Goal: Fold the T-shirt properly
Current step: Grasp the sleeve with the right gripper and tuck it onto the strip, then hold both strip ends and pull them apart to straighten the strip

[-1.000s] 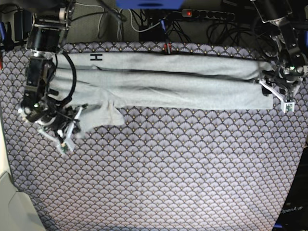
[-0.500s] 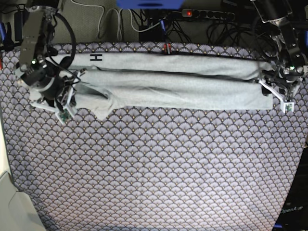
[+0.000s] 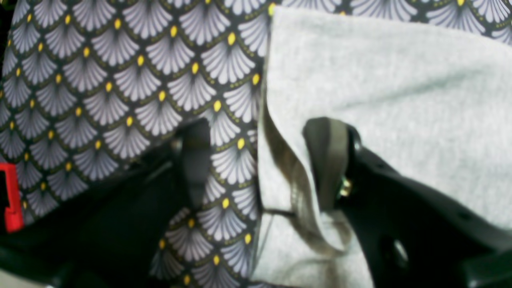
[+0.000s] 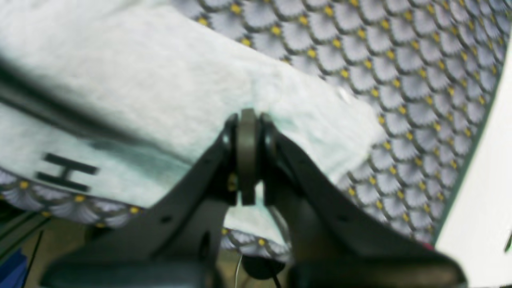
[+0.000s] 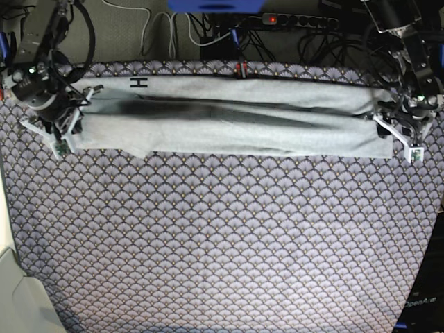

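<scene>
Behind the T-shirt (image 5: 229,118), a power strip (image 5: 298,21) and tangled cables (image 5: 326,45).

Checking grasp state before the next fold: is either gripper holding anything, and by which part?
Right gripper is shut on the T-shirt, pinching its end edge. Left gripper is open, straddling the opposite edge, holding nothing.

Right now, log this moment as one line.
T-shirt: long folded band on patterned cloth | right gripper: jaws shut on T-shirt | left gripper: jaws open astride the T-shirt's edge
</scene>
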`<state>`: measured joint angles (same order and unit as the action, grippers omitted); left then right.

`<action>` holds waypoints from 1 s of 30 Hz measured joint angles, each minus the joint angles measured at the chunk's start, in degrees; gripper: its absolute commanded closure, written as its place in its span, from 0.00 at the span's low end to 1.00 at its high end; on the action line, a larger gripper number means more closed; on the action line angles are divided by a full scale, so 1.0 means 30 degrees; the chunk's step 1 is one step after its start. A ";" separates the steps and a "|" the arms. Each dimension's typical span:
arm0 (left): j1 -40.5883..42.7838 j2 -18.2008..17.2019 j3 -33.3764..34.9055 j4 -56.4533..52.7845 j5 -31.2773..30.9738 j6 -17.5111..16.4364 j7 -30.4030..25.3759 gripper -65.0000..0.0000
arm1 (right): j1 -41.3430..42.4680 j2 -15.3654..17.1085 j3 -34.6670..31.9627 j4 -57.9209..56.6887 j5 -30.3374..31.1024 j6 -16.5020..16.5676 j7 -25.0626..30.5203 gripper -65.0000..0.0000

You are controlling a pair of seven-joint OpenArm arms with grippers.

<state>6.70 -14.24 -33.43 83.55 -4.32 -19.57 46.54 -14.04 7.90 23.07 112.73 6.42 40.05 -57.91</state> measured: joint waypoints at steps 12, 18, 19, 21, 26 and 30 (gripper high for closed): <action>0.0036 0.0000 0.0000 0.0000 0.0000 0.0000 -0.0007 0.44 | -0.1071 -0.0903 0.0211 -0.0022 -0.0022 0.0000 -0.0022 1.00; 0.0248 -0.0007 0.0000 0.0000 -0.0131 0.0000 -0.0124 0.43 | -0.1027 -0.0947 0.0219 -0.0160 0.0000 -0.0007 0.0022 0.96; 0.0248 -0.0007 0.0000 0.0000 -0.0131 0.0000 -0.0117 0.43 | -0.0984 -0.0940 0.0219 -0.0342 -0.0007 -0.0007 0.0015 0.92; 0.0248 -0.0007 -0.0007 0.0000 -0.0131 0.0000 -0.0124 0.43 | -0.0889 -0.0940 0.0219 -0.0619 -0.0058 0.0000 -0.0146 0.85; 0.0248 -0.0015 -0.0007 0.0000 -0.0131 0.0000 -0.0124 0.43 | -0.0729 -0.0787 0.0226 -0.0954 -0.0058 0.0000 -0.0124 0.72; 0.0255 -0.0036 -0.0007 0.0000 -0.0131 0.0000 -0.0124 0.43 | -0.0721 -0.0787 0.0226 -0.0954 -0.0058 0.0000 -0.0131 0.69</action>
<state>7.46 -14.35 -33.45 83.55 -4.71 -19.57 46.17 -16.21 5.54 23.75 109.86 6.24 40.05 -58.30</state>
